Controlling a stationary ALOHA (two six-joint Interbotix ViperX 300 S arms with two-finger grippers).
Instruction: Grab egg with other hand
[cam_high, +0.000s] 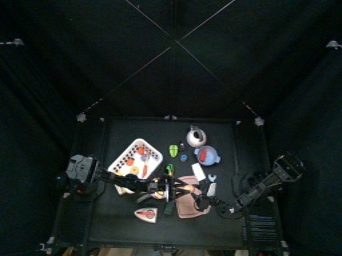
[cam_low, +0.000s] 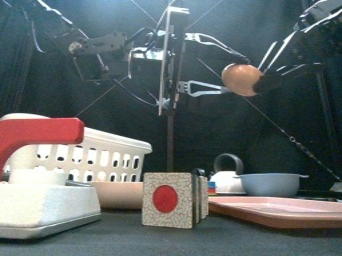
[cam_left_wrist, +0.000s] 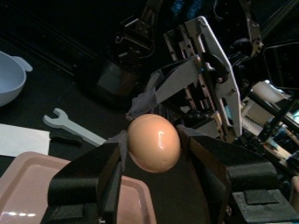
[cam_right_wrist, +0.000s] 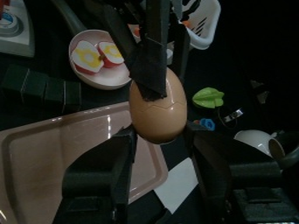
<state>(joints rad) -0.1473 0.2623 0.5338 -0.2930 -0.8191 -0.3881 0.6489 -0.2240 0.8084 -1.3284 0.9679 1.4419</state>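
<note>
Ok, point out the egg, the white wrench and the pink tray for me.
egg (cam_left_wrist: 153, 143), left wrist view, middle of the shell between the jaws.
white wrench (cam_left_wrist: 68, 128), left wrist view, on its handle near the open end.
pink tray (cam_right_wrist: 65, 149), right wrist view, bare floor of the tray.

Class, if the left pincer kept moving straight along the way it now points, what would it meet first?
Probably the right pincer: it lies directly beyond the egg that sits between the left pincer's fingers, though depth is unclear.

The egg (cam_low: 241, 78) hangs high over the table between both grippers, open air beneath it. Lower approaches are clear of the white basket (cam_low: 83, 160), card box (cam_low: 171, 198), kettle (cam_low: 227, 178), blue bowl (cam_low: 271, 184) and pink tray (cam_low: 283, 211)
</note>
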